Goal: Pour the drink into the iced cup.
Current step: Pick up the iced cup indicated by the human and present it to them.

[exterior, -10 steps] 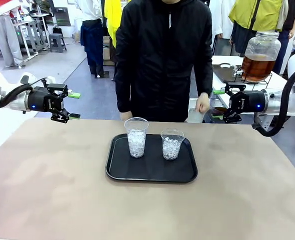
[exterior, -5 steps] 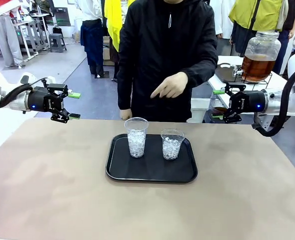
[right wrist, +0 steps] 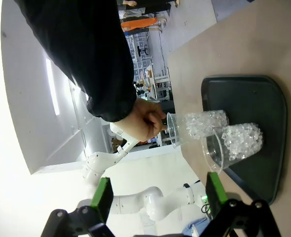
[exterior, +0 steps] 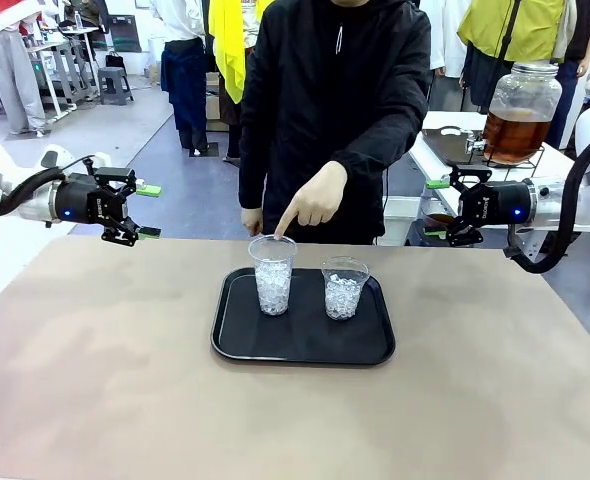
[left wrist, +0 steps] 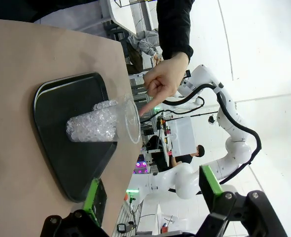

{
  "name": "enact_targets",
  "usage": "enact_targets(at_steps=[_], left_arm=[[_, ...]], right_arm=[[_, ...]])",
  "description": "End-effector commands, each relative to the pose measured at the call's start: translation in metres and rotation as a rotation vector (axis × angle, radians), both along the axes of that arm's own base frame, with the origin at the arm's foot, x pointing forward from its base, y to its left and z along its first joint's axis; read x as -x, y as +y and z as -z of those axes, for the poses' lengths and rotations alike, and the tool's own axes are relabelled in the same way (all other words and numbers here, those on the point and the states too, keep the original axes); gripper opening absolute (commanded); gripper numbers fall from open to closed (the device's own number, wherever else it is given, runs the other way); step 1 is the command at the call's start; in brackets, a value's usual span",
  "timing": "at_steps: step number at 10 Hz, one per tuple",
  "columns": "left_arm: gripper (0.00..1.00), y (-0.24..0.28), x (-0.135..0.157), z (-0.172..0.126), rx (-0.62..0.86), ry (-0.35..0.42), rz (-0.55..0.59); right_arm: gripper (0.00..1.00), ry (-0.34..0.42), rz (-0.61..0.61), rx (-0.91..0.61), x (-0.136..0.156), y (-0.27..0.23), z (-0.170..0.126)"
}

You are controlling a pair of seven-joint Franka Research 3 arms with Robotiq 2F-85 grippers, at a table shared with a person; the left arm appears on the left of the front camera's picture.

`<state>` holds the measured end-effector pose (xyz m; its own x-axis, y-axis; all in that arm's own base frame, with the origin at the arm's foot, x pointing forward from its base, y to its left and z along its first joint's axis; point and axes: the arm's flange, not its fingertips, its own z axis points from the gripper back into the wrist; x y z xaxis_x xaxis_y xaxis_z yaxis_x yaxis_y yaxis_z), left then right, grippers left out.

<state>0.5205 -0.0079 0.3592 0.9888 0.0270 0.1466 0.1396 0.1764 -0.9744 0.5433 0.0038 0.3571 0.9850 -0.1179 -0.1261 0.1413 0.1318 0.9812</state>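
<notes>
**A:** Start at the arms. What are they doing?

**B:** The left end effector hangs off the far left edge of the worktop, jaws spread wide with nothing between them. The right end effector mirrors it on the far right, also wide open and empty. Both point inward.

**A:** Why parked out there?

**B:** My guess is they're leaving the middle free for the person. 2 clear cups of ice stand upright on the black tray, and the person's hand points 1 finger down at the rim of the taller cup — probably marking it as the one to fill. The shorter cup stands just beside it.

**A:** And the drink?

**B:** The drink is amber liquid in the glass dispenser jar, off the worktop on a side table. It's near the right end effector, just behind and above it, and well apart from the left one. The taller cup sits between the 2 arms, well apart from each, so I'd judge nothing has been poured yet.
</notes>
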Motion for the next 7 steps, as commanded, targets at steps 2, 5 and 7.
enact_targets(at_steps=[2, 5, 7], left_arm=[[1.00, -0.0006, 0.0007, -0.0021, -0.003, -0.006, -0.001], [1.00, 0.0000, 0.0000, 0.0000, 0.000, 0.000, 0.000], [1.00, -0.0047, 0.0009, -0.0059, -0.026, -0.313, 0.042]], right_arm=[[1.00, -0.005, 0.009, 0.009, 0.0000, -0.0003, -0.0021], [1.00, -0.005, 0.009, 0.009, 0.0000, -0.0003, -0.0021], [1.00, -0.005, 0.009, 0.009, 0.0000, -0.0003, -0.0021]])
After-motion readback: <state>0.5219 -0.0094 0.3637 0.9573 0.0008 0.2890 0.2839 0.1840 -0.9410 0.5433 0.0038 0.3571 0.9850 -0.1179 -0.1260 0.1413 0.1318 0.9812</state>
